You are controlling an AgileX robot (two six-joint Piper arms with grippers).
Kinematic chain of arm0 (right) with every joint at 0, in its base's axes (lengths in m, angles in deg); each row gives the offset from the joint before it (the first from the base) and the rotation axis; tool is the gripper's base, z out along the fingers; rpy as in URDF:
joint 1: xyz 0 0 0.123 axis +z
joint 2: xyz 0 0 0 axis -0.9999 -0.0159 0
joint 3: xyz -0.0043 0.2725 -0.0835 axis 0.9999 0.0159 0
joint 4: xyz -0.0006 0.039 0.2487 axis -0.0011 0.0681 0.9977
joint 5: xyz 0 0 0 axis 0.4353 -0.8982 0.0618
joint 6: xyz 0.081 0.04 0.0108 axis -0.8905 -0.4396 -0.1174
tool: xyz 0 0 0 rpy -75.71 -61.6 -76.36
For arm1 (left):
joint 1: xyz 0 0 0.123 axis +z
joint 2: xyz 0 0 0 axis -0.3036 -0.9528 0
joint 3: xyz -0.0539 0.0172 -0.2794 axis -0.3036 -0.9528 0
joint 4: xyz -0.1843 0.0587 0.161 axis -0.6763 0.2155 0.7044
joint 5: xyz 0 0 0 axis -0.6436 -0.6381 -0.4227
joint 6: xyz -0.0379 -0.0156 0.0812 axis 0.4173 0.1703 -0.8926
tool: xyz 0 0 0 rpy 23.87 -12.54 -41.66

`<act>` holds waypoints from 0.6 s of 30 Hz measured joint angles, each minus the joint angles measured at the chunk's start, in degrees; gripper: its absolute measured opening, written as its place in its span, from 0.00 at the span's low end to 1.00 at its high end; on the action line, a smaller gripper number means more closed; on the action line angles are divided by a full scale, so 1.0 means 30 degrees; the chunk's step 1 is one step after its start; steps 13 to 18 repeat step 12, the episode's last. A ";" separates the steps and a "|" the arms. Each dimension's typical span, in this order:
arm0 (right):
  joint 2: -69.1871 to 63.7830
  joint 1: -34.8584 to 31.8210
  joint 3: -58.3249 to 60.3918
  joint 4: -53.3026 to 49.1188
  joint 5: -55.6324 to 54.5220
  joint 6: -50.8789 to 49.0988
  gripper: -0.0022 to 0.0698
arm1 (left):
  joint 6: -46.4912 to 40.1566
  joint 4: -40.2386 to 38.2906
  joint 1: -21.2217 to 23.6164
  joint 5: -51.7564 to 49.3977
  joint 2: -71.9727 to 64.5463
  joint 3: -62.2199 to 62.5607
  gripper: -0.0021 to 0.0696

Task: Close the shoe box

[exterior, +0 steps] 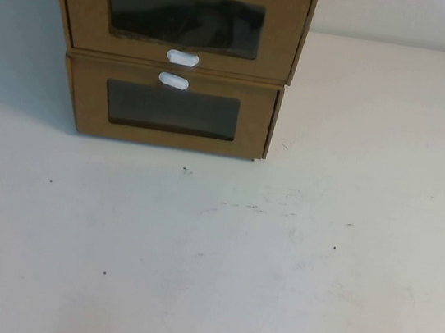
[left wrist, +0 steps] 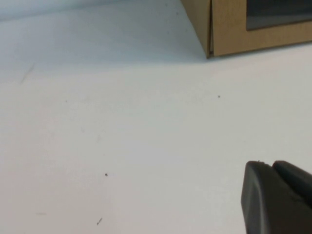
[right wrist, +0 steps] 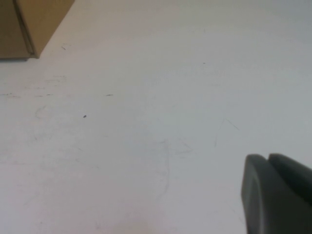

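The shoe box (exterior: 181,16) is the upper of two stacked brown cardboard boxes at the back of the table. Its front has a dark window and a white pull tab (exterior: 182,58) below it. Its front looks wider than the box beneath; I cannot tell how far the drawer stands out. My left gripper (left wrist: 270,165) is shut and empty, low over the bare table, well short of the boxes. My right gripper (right wrist: 267,157) is shut and empty, over the table to the right of the boxes. Neither gripper shows in the high view.
The lower cardboard box (exterior: 171,110) has its white tab (exterior: 174,82) above its window; its corners show in the left wrist view (left wrist: 234,29) and the right wrist view (right wrist: 34,24). The white table (exterior: 218,257) spreads in front, with small dark specks.
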 joint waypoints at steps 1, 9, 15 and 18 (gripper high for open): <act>0.0000 0.0000 0.0000 0.0000 0.0000 0.0000 0.01 | 0.0077 0.0038 0.0000 -0.0356 0.0000 0.0000 0.02; 0.0000 0.0000 0.0000 0.0000 0.0000 0.0000 0.01 | 0.0159 0.0005 0.0000 -0.0617 0.0032 0.0000 0.02; 0.0000 0.0000 0.0000 0.0000 0.0000 0.0000 0.01 | 0.0159 0.0005 0.0000 -0.0617 0.0032 0.0000 0.02; 0.0000 0.0000 0.0000 0.0000 0.0000 0.0000 0.01 | 0.0159 0.0005 0.0000 -0.0617 0.0032 0.0000 0.02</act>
